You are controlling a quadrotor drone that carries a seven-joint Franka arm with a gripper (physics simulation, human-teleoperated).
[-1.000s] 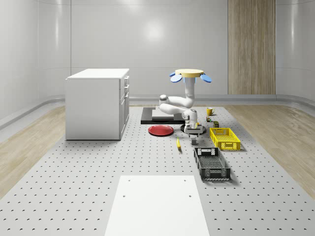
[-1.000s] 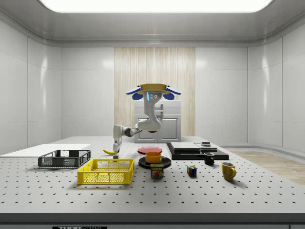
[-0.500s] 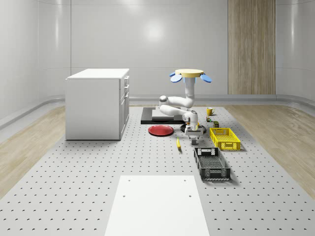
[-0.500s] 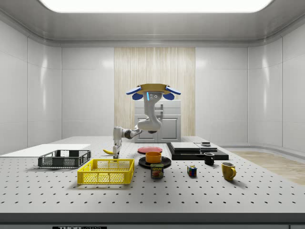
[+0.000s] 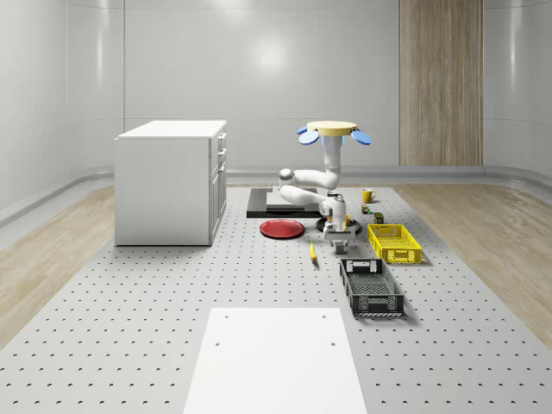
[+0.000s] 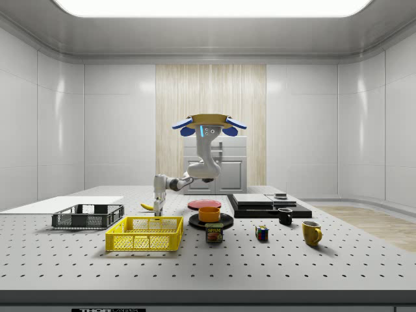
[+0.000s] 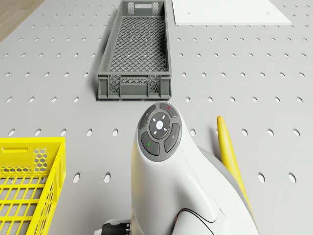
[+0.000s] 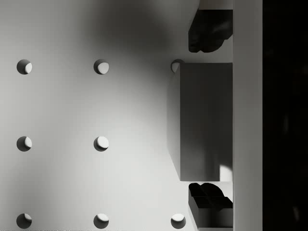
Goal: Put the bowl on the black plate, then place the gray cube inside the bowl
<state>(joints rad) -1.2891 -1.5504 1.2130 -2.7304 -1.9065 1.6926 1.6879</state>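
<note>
Claw (image 8: 210, 115) spread wide around gray cube (image 8: 204, 120) at frame right — off-centre closing could knock it away — bowl (image 6: 209, 213) already plated

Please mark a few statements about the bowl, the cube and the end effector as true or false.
The orange bowl sits on the black plate. True.
The gray cube lies inside the bowl. False: it lies on the table, between the end effector's open fingers.
The drone rests on the table. False: it hovers above it.
The end effector hangs low beside the banana. True.
</note>
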